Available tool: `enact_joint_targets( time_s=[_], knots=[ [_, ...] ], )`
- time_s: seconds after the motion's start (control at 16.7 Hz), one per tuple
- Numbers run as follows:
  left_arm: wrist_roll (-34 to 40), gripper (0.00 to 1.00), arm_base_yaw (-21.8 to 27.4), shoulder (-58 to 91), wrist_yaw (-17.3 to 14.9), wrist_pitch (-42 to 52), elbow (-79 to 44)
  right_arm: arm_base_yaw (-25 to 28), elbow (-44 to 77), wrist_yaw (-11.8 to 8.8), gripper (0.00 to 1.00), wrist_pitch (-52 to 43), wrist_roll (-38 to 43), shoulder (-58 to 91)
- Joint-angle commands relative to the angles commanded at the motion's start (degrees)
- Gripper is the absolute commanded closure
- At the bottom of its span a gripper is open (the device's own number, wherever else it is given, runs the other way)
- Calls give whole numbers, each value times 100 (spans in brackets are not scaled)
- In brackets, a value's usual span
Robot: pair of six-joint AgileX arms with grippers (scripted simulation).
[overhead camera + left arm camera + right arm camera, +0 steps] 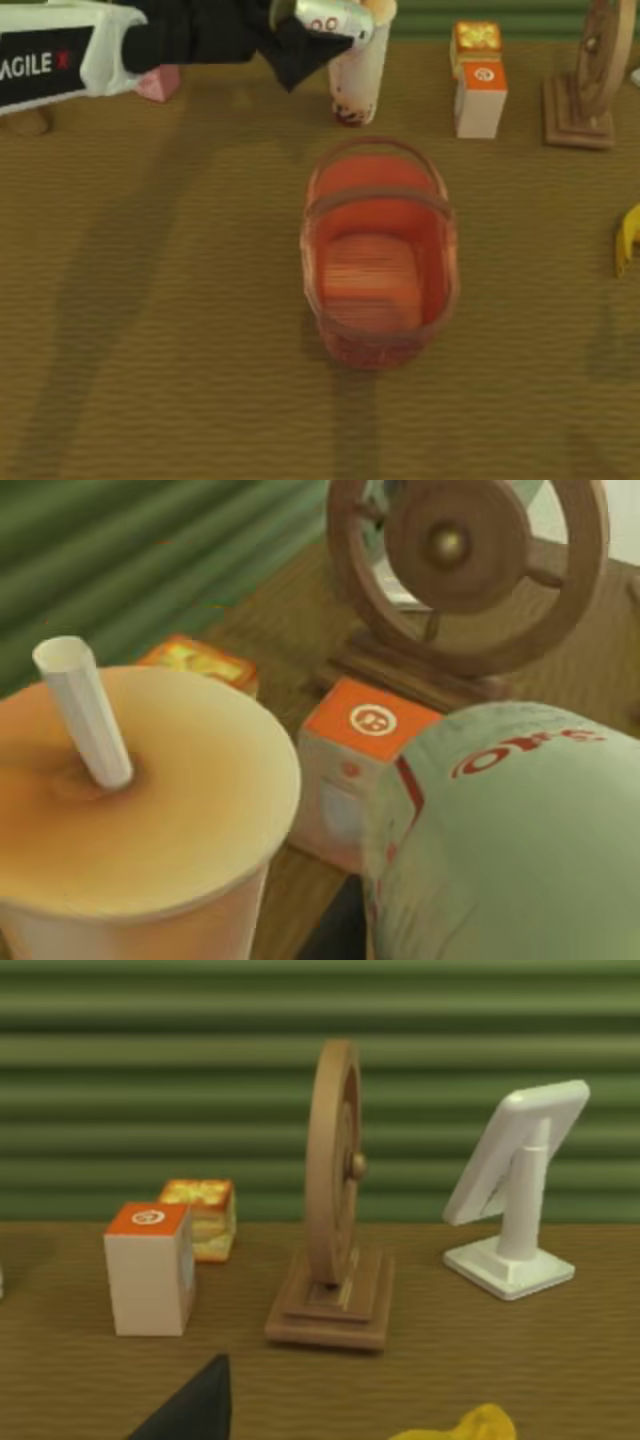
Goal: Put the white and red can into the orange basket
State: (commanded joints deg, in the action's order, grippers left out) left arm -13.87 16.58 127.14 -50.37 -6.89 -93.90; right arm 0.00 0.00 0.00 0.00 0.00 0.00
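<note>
Left gripper (318, 35) is up at the far edge of the table with the can (335, 17) in its grip, carried on its side just over the cup (358, 80). From above, its dark body hides the fingers, so I take it as clamped on the can because the can hangs in the air there; I can't see the pads themselves. In the left wrist view the can (510, 830) fills the near corner, red lettering up, with the cup's lid and straw (85, 712) right beside it.

That can looks light, stiff and smooth, a thin shell that would dent under a hard squeeze and could slide in the grip. Across the middle of its round wall seems the best place to hold it, clear of the metal ends.

Nearer than the cup sits the basket (440, 235), mid-table, with its handle arching across the opening; the can isn't over it yet. That handle is the thing to steer around on the drop.

Right gripper isn't visible from above; only a dark sliver (190, 1410) shows at the edge of its wrist view, so I can't tell its state.
</note>
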Motion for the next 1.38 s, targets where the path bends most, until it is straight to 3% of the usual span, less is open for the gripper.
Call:
enact_joint_targets(
  time_s=[0.24,0.48,0.6,0.96,1.38],
  knots=[
    [634,100,139,-602,-1277,-2049,1117,0,0,0,0,0,0,0],
    [1055,100,219,-1012,-2061,-3133,1869,0,0,0,0,0,0,0],
    [1129,100,233,-1087,-2202,-3307,2002,0,0,0,0,0,0,0],
    [1118,100,200,-971,-2206,-3392,2009,0,0,0,0,0,0,0],
    [1141,100,102,118,-2221,-5019,2440,0,0,0,0,0,0,0]
  ],
)
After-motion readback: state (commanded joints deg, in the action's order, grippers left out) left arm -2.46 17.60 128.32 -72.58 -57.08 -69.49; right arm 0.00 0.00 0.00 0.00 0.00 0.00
